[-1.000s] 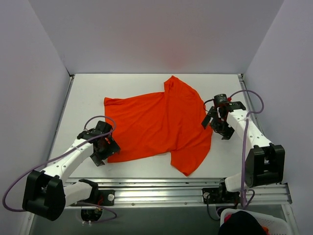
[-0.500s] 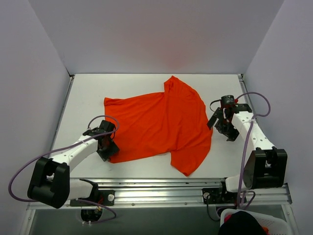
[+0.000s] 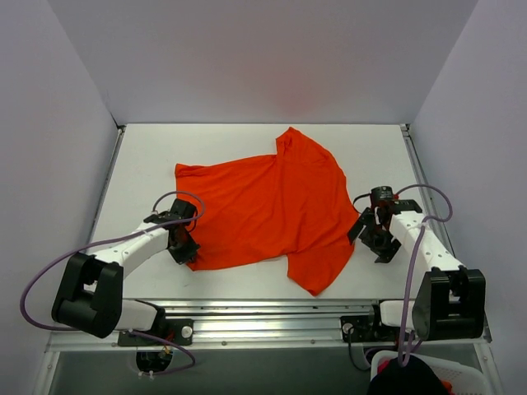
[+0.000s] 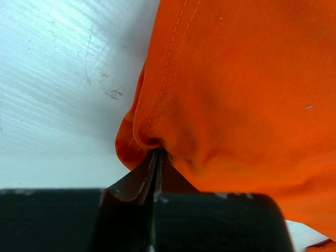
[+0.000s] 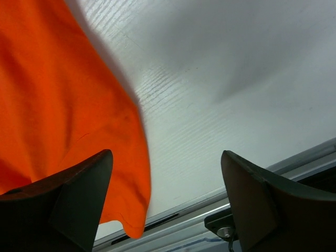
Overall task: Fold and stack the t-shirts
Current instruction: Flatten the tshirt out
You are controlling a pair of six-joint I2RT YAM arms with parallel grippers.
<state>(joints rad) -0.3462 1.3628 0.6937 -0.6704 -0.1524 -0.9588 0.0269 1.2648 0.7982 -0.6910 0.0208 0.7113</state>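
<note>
Closest to the near edge of the table (image 3: pixel 239 284), the left gripper (image 4: pixel 156 156) is squeezed tight on a little bunch of hem at the near-left corner of the t-shirt (image 3: pixel 272 206). The right gripper (image 5: pixel 166 157) is spread wide with nothing in it. It sits low at the shirt's right edge, one finger on the cloth side and the other over bare table. The shirt lies spread across the middle of the table, with one point reaching toward the far edge.

My worry is that the left pinch is tiny and right on the seam. A quick lift could pull it free, or it might only have one layer. If the right one closes too high it grabs air, and the fold goes crooked.
</note>
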